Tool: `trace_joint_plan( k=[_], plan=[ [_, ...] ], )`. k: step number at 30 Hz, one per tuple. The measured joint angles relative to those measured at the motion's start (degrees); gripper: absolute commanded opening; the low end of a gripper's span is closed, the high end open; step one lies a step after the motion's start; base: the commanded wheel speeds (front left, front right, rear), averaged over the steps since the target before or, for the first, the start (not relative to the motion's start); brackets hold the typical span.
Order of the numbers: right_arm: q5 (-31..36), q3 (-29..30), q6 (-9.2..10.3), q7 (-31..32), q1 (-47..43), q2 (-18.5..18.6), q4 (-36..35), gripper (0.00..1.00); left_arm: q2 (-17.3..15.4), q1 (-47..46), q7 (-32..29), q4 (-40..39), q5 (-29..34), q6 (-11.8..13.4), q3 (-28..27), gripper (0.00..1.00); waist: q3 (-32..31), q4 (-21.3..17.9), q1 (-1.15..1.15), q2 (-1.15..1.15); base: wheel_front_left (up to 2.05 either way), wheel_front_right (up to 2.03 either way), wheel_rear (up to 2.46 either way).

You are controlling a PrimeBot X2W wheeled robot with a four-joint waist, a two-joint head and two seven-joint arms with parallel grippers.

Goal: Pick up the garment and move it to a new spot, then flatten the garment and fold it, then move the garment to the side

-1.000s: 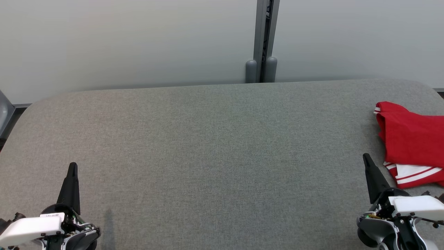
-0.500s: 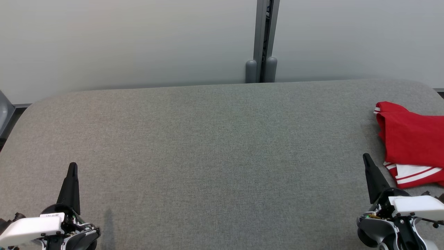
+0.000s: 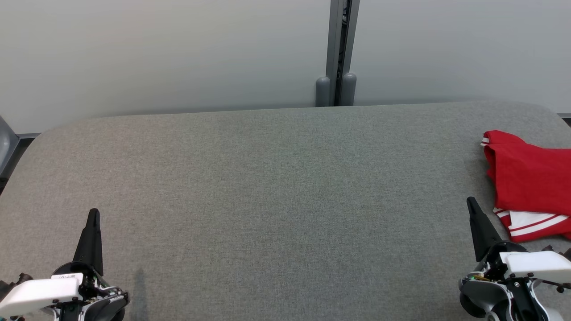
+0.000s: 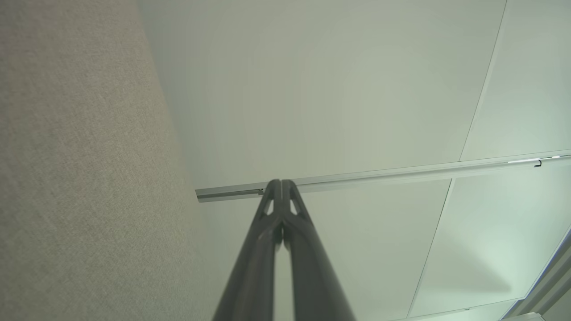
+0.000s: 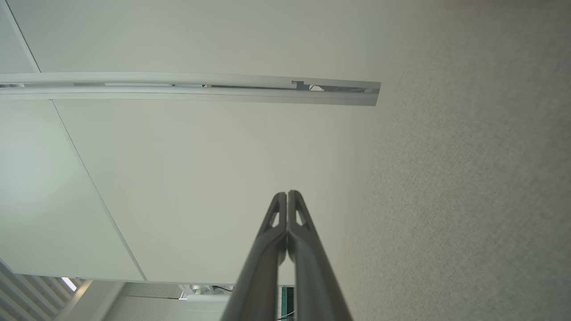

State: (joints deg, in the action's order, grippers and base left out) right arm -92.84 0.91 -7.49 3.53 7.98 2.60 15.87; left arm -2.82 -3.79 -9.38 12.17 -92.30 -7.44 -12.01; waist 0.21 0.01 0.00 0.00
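The red garment (image 3: 531, 178) with white stripes is seen at the right edge of the head view, lying on the grey fabric counter (image 3: 267, 178) about midway up the frame, partly cut off by the frame edge (so its full outline cannot be told). It is placed just to the right of the right tool (image 3: 470, 203) and slightly above its tip; a narrow strip of bare counter is seen between the two, so no contact is made. The left tool (image 3: 93, 213) is found at the lower left corner, well apart from the garment. Both tools are held low over the near part of the counter, the white wrist housings at the bottom edge and the dark fingers pointed up the frame, the right one leaned a little to the upper left. In the left wrist view the left tool (image 4: 281, 183) is shown with its fingers pressed together and nothing between them; the same is shown of the right tool (image 5: 287, 194) in the right wrist view. The garment's visible long axis is run from top to bottom of the frame, with a striped cuff at its upper left corner and a white striped band at its lower end.
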Motion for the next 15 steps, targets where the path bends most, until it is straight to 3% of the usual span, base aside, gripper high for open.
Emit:
trace_joint_plan(
  k=[15],
  plan=[
    [0.0,0.0,0.0,0.0,0.0,0.0,0.0,0.0,0.0,0.0,0.0,0.0,0.0,0.0,0.0,0.0,0.0,0.0,0.0,0.0,0.0,0.0,0.0]
  ],
)
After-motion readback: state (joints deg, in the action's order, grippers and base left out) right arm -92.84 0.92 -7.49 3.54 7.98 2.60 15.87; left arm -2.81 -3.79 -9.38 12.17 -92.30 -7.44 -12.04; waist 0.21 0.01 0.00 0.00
